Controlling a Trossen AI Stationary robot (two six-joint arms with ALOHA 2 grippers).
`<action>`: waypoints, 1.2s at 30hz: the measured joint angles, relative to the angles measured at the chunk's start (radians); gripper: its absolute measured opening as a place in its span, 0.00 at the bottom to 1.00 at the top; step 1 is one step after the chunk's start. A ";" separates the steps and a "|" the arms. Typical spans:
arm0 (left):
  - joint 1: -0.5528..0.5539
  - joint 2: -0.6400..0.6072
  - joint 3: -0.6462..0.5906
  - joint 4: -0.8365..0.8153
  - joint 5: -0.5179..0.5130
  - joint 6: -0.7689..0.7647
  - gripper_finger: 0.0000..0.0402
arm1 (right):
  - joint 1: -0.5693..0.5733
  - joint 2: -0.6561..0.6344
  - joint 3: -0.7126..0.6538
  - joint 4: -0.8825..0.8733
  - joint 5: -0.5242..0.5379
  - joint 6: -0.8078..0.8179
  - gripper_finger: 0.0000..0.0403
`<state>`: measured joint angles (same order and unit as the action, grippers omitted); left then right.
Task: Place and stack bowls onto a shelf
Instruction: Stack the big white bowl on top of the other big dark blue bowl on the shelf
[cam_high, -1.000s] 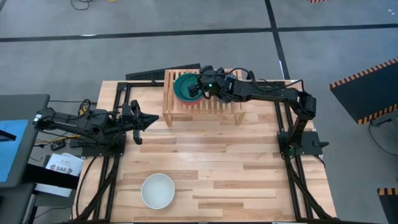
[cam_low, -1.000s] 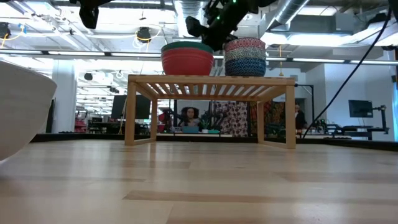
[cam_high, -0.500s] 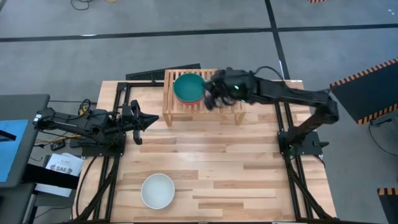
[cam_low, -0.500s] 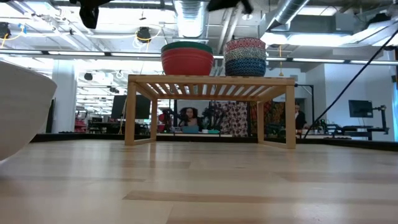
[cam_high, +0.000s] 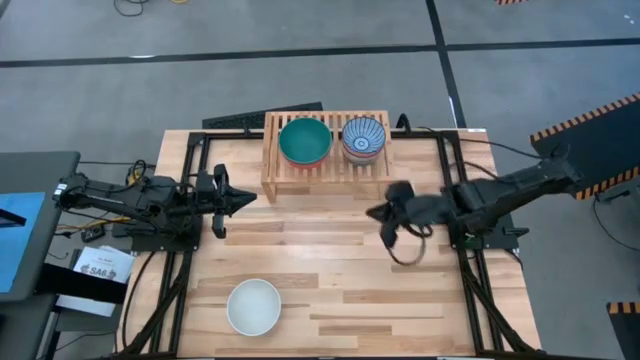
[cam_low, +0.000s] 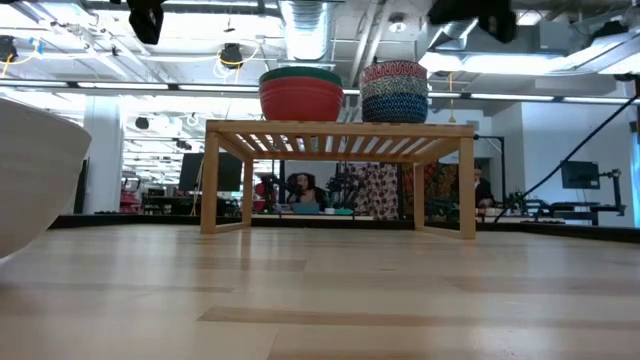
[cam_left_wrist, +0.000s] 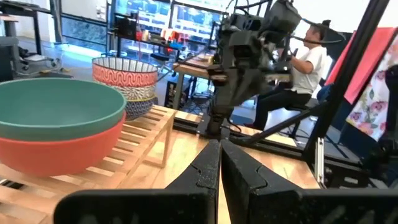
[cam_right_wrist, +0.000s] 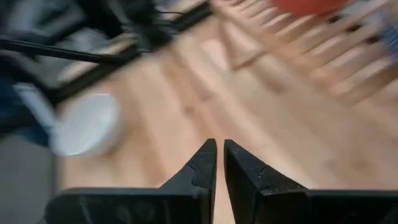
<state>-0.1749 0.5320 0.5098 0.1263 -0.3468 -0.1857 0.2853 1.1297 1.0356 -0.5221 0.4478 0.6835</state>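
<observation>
The shelf (cam_high: 325, 160) stands at the far middle of the plank surface (cam_high: 330, 270). On its left half sits a teal bowl (cam_high: 304, 140) nested in a red bowl (cam_low: 301, 98), the red one showing under it in the low view. On the right half is a second stack: a blue-and-white striped bowl (cam_high: 363, 138) seen from above, with a red-patterned rim on top and blue patterned bowls under it in the low view, though how many bowls that stack holds is hard to tell. The two stacks sit just beside each other.

A white bowl (cam_high: 253, 306) stands alone at the near left of the surface, well apart from the shelf.

The right claw (cam_high: 382, 214) hangs above the surface right of centre, nearer than the shelf and clear of it. In its own wrist view its fingers (cam_right_wrist: 203, 163) are almost together with only a thin slit between them, and nothing is held.

The left claw (cam_high: 240, 199) waits at the left edge of the surface, pointing right; its fingers (cam_left_wrist: 210, 168) are pressed nearly together and empty.

A seated person (cam_left_wrist: 303, 62) shows in the room beyond the surface.
</observation>
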 joint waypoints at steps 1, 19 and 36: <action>0.000 0.000 0.000 -0.006 0.003 0.000 0.00 | 0.021 -0.012 -0.023 0.038 0.001 0.021 0.15; -0.001 0.024 0.000 -0.001 0.091 -0.067 0.23 | 0.072 0.055 -0.047 0.332 -0.011 -0.056 0.17; -0.209 0.329 0.424 -0.567 0.216 -0.175 0.50 | 0.066 0.053 0.001 0.322 -0.025 -0.041 0.49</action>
<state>-0.3841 0.8613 0.9340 -0.4407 -0.1313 -0.3610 0.3508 1.1831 1.0370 -0.2003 0.4229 0.6426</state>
